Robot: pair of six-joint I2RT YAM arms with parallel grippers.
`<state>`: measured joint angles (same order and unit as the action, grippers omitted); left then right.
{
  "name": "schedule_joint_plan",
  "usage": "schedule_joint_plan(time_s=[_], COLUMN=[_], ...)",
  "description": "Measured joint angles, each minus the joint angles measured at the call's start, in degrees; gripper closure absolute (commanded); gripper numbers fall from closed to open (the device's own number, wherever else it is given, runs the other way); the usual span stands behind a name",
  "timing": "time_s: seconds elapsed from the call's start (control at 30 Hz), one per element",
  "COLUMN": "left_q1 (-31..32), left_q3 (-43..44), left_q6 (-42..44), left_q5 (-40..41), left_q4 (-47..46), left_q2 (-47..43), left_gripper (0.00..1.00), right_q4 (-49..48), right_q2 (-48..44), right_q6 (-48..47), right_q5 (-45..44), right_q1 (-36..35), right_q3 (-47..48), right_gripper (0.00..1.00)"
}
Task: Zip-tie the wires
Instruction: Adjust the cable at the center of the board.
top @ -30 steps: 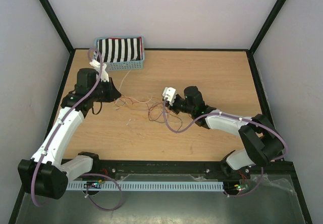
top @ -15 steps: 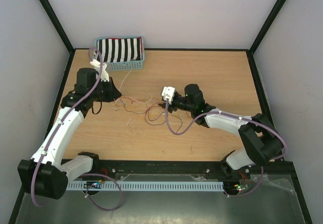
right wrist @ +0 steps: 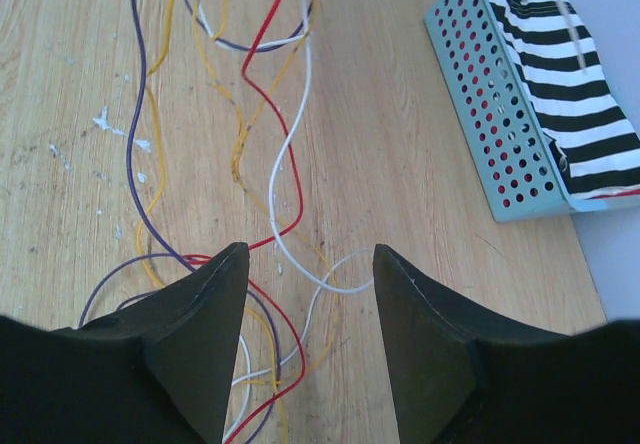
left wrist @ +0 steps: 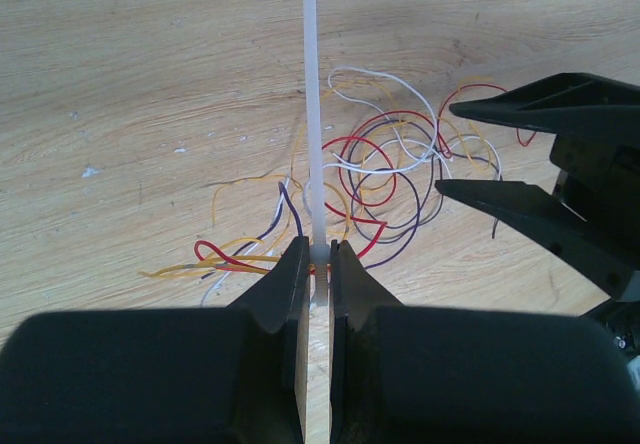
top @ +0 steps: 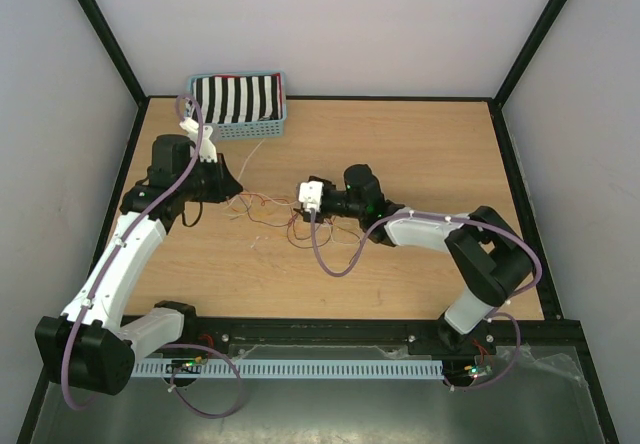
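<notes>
The wires [top: 266, 208] are thin red, yellow, purple and white strands, looping loosely on the wooden table between the two arms. They also show in the left wrist view [left wrist: 385, 169] and the right wrist view [right wrist: 262, 94]. My left gripper [left wrist: 318, 256] is shut on a white zip tie [left wrist: 310, 84] at the bundle's left end, with the strap running straight away from it. In the top view the left gripper [top: 228, 186] sits left of the wires. My right gripper [right wrist: 310, 254] is open and empty, well above the loops; it also shows in the left wrist view [left wrist: 455, 149].
A light blue perforated basket [top: 262, 124] holding a black-and-white striped cloth [top: 238, 98] stands at the back left, also seen in the right wrist view [right wrist: 500, 114]. Black frame rails border the table. Purple arm cables hang by both arms.
My right arm has moved left across the table, bringing its open gripper over the wire loops and closer to the left gripper. The left arm has not moved.
</notes>
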<state>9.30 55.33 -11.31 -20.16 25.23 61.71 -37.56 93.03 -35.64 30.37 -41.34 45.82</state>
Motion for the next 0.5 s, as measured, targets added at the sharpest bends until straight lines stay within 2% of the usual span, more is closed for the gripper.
schedule_joint_plan(time_s=[0.3,0.4,0.5], left_q1=[0.0,0.0,0.0], left_q3=[0.02,0.02,0.02], left_q6=[0.0,0.0,0.0], left_q5=[-1.33,-1.75,-2.14], left_q4=[0.0,0.0,0.0], left_q2=[0.02,0.02,0.02], left_gripper=[1.0,1.0,1.0], right_q4=[0.7,1.36,2.01], right_q2=[3.1,3.87,4.9], right_q6=[-6.08,-7.34,-8.35], right_q5=[0.0,-0.13,-0.17], right_q1=[-1.09,-1.29,-1.66], right_q3=[1.2,2.47,3.89], right_gripper=[0.38,0.43,0.52])
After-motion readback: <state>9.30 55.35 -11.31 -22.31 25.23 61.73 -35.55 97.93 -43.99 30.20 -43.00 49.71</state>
